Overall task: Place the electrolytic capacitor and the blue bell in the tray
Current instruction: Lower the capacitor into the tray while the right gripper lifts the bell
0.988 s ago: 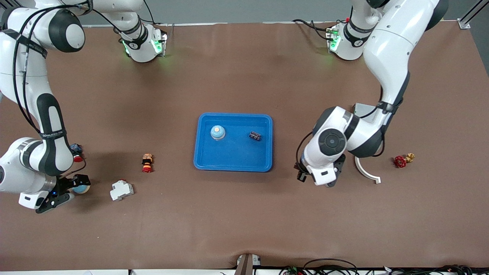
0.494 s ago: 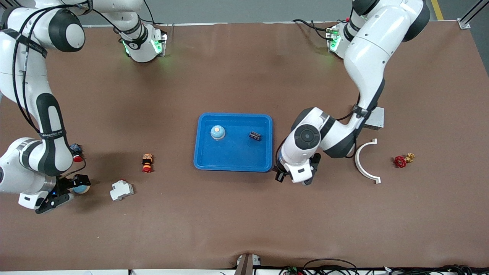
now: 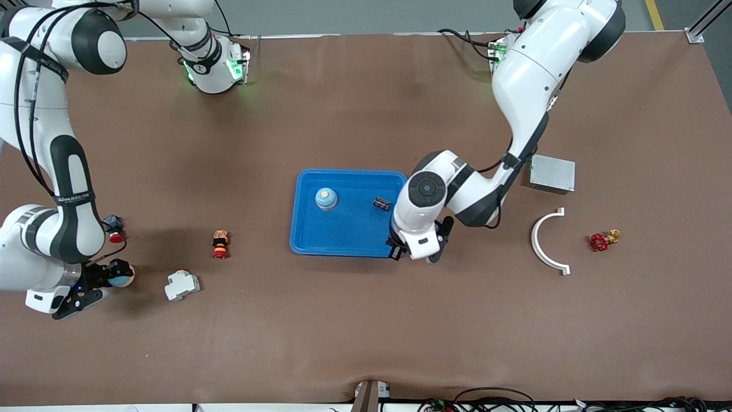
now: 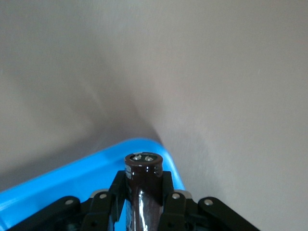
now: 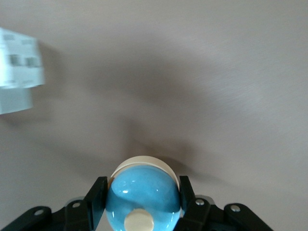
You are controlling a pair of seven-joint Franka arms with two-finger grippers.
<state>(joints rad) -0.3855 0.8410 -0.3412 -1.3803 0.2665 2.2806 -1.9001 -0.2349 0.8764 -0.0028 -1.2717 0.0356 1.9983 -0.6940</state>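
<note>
The bright-blue tray lies mid-table and holds a blue bell and a small dark part. My left gripper is over the tray's corner toward the left arm's end. It is shut on a dark brown electrolytic capacitor, with the tray's rim just under it. My right gripper is low over the table at the right arm's end. It is shut on a second blue bell, which also shows in the front view.
A white circuit breaker and a red-orange push button lie between the right gripper and the tray. A grey metal box, a white curved piece and a red valve lie toward the left arm's end.
My left arm has carried the capacitor from beside the white curved piece to the tray's corner, uncovering the grey box. The right gripper has barely shifted.
</note>
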